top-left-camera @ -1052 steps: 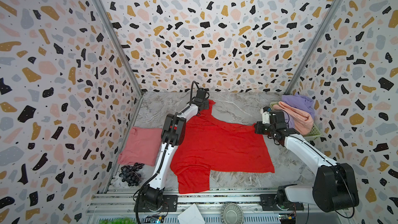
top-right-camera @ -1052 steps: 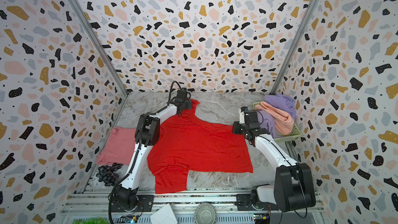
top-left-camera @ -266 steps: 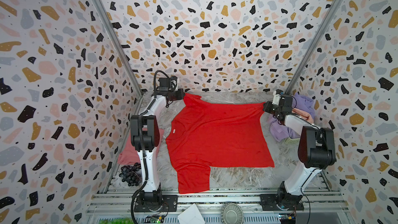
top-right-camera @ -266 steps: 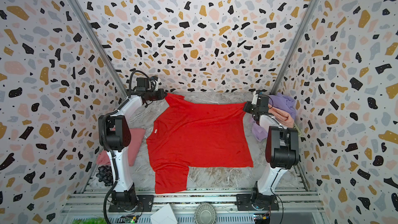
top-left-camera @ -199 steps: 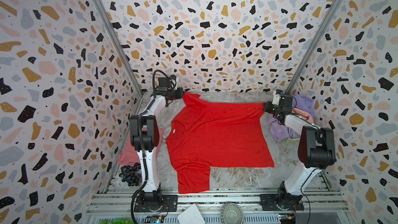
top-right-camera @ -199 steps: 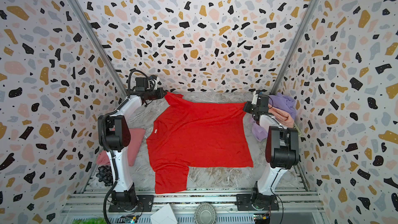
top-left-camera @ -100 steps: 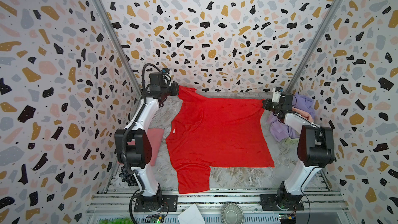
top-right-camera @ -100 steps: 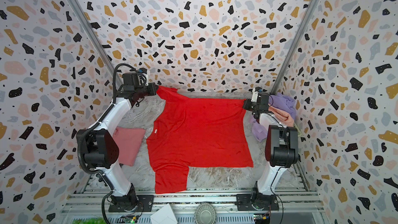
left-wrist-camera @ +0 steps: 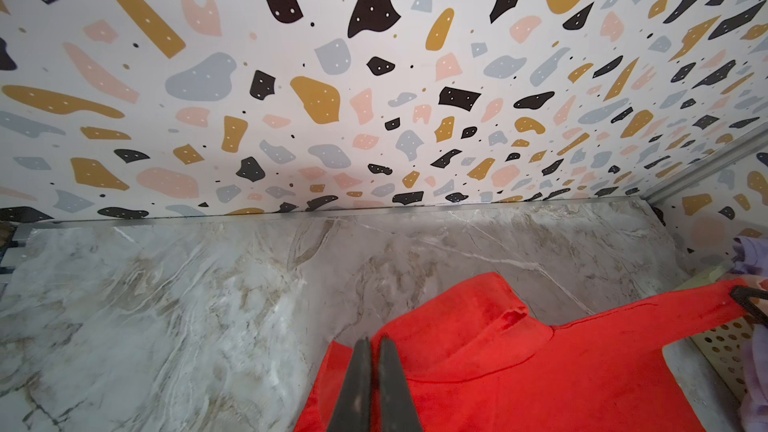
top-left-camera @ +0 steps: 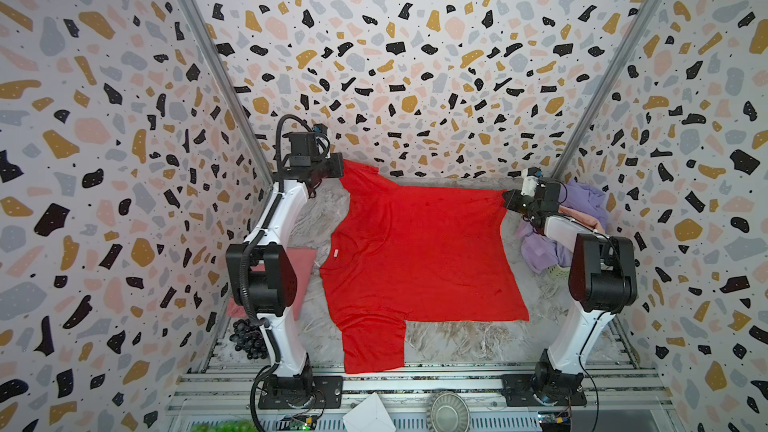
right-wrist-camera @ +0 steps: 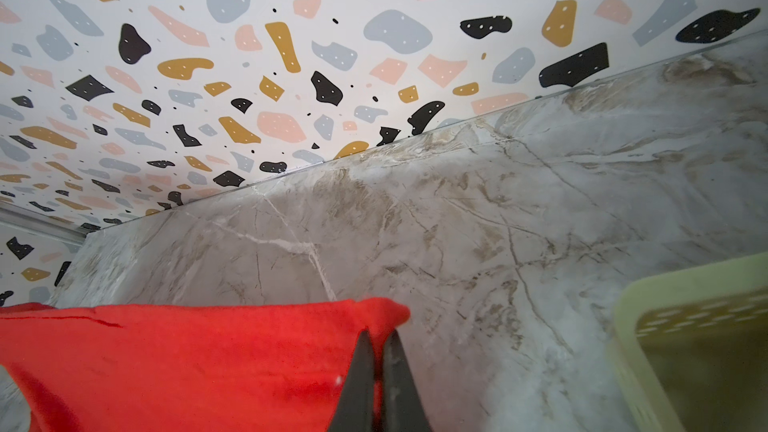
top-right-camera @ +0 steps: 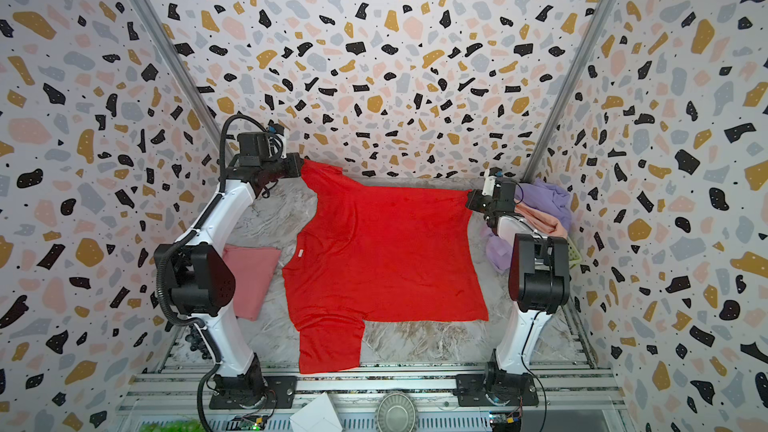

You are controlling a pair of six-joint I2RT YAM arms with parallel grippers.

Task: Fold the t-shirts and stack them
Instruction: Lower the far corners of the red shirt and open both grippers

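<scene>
Taking in the marble worktop (top-left-camera: 457, 340) first, walled in on three sides. Finding the red t-shirt (top-left-camera: 415, 255) (top-right-camera: 374, 251) lying spread over its middle, neckline facing the left edge, one sleeve reaching the near edge, the far side being held up off the surface. Seeing the lavender t-shirt (top-left-camera: 582, 201) (top-right-camera: 544, 197) heaped at the right edge toward the far corner, partly spilling onto the marble, with the peach t-shirt (top-left-camera: 579, 218) (top-right-camera: 540, 218) lying crumpled on it. Spotting the pink t-shirt (top-right-camera: 253, 276) resting folded by the left edge, apart from the red one. Catching only a corner of the pale green basket (top-right-camera: 574, 254) (right-wrist-camera: 665, 297) under the heap. Noting dark grapes (top-left-camera: 247, 338) sitting near the near-left corner. Watching the left gripper (top-left-camera: 338, 168) (left-wrist-camera: 372, 340) pinching the far sleeve, fingers clenched on red cloth, near the far-left corner. Watching the right gripper (top-left-camera: 505, 199) (right-wrist-camera: 376, 332) likewise clamping the far hem corner beside the heap.
</scene>
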